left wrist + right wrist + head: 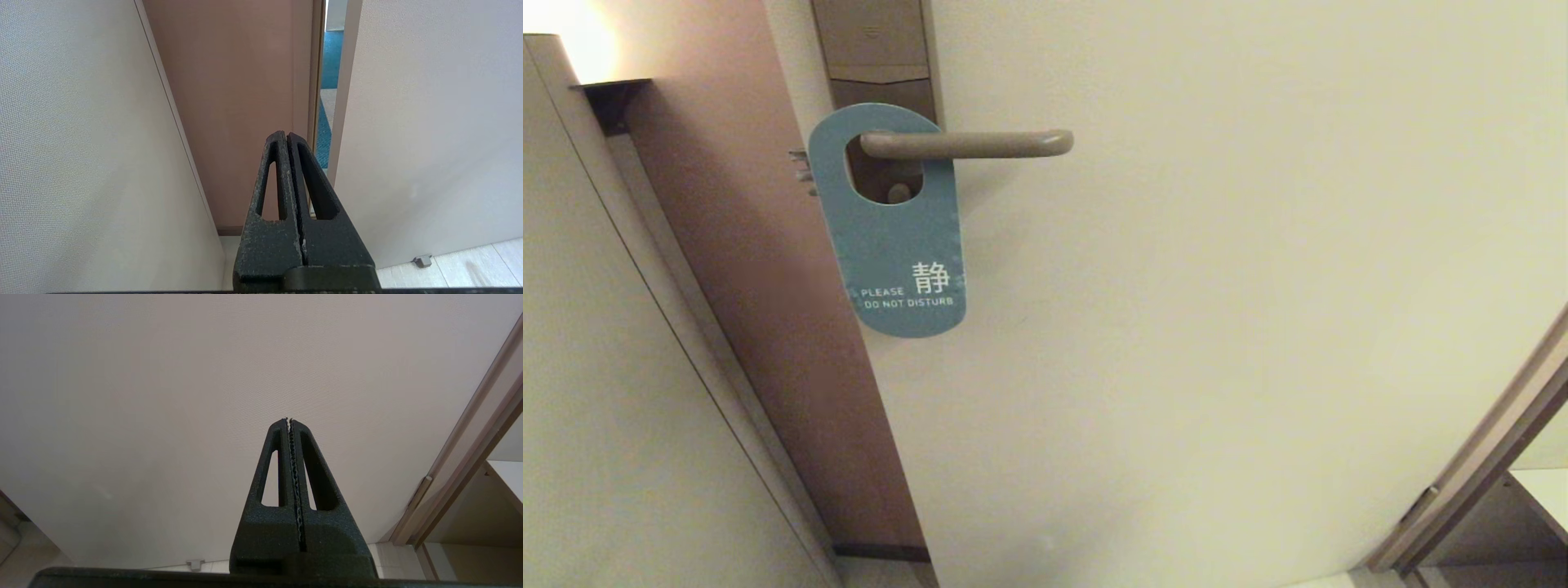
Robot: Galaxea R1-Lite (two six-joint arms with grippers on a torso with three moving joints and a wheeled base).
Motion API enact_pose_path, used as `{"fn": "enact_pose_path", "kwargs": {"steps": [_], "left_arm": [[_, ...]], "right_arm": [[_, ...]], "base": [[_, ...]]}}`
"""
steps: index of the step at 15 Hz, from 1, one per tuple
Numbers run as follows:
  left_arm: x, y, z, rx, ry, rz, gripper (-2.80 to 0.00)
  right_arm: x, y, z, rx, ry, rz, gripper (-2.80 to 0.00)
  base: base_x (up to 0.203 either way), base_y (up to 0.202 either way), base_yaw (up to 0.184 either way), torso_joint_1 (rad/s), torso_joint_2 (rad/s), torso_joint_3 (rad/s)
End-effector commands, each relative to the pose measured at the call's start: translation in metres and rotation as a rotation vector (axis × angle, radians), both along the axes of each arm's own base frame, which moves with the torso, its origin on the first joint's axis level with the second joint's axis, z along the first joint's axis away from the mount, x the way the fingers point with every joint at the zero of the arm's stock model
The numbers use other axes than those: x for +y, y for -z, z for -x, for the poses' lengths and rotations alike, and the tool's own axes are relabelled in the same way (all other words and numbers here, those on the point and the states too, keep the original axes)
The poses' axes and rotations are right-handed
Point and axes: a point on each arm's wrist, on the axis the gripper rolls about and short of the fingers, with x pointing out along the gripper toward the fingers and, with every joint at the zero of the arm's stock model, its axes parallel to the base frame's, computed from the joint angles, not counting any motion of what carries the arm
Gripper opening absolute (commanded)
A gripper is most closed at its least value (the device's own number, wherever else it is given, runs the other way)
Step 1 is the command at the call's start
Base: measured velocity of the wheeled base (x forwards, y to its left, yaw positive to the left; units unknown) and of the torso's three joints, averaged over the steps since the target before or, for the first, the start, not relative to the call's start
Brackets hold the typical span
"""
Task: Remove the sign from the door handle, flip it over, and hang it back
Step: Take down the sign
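One flat, rounded blue card, the sign [894, 237], is hanging by its oval hole on the smooth matte beige door handle [968, 144], blue face outward. Both textured black claws, left claw [287, 134] and right claw [288, 421], are sitting pressed closed and empty, facing the pale door [1217, 327].

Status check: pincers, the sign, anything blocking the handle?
Left pincer and right pincer shut, empty, parked low. Sign hangs on door handle, blue DO NOT DISTURB side out. Nothing blocking.
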Motion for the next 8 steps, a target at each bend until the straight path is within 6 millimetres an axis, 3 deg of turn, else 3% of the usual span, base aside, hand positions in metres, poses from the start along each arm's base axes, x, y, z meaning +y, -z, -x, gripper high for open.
{"fn": "enact_pose_path", "kwargs": {"steps": [1, 8], "left_arm": [[0.0, 0.0001, -0.0001, 0.002, 0.0, 0.0, -2.8], [0.0004, 0.0, -0.0001, 0.0, -0.017, 0.003, -2.8]], "right_arm": [[0.0, 0.0, 0.0, 0.0, -0.001, 0.0, -2.8], [0.0, 0.0, 0.0, 0.0, -0.001, 0.0, -2.8]], "base": [[0.0, 0.0, 0.0, 0.0, 0.0, 0.0], [0.0, 0.0, 0.0, 0.0, 0.0, 0.0]]}}
